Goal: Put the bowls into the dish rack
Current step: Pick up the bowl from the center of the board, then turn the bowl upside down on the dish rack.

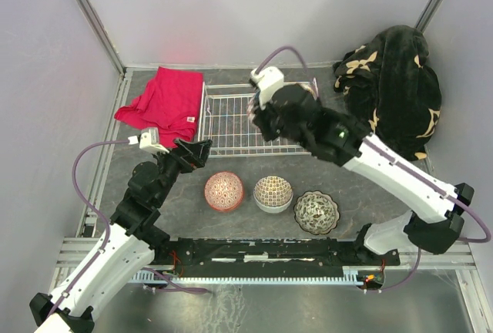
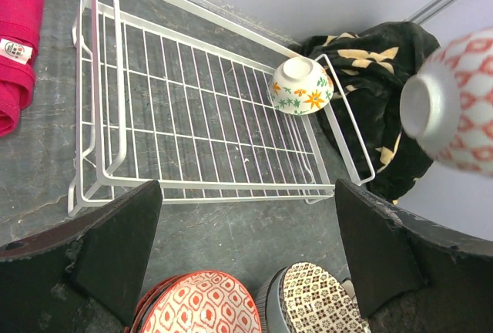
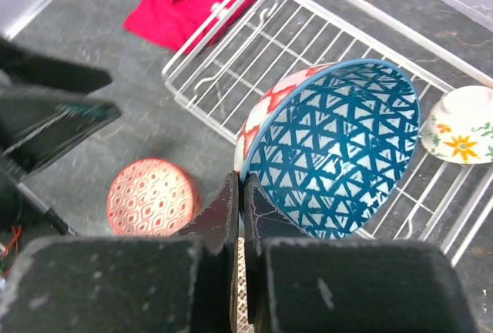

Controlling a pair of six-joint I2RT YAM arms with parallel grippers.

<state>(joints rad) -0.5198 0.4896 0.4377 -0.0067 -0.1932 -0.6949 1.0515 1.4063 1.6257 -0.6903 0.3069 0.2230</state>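
Note:
The white wire dish rack (image 1: 225,126) stands at the back middle of the table. My right gripper (image 3: 241,194) is shut on the rim of a bowl (image 3: 339,156) with a blue triangle inside and a red lattice outside, held tilted above the rack; it also shows in the left wrist view (image 2: 454,113). A floral orange bowl (image 2: 300,86) lies upside down in the rack's far right corner. A red patterned bowl (image 1: 223,191), a brown mosaic bowl (image 1: 273,193) and a dark floral bowl (image 1: 316,212) sit on the table in front of the rack. My left gripper (image 2: 246,248) is open and empty, above the table by the rack's front left corner.
A red cloth (image 1: 166,102) lies left of the rack. A black floral blanket (image 1: 393,86) is heaped at the back right. The right arm (image 1: 385,163) reaches across the table's right side. White walls close in the back and sides.

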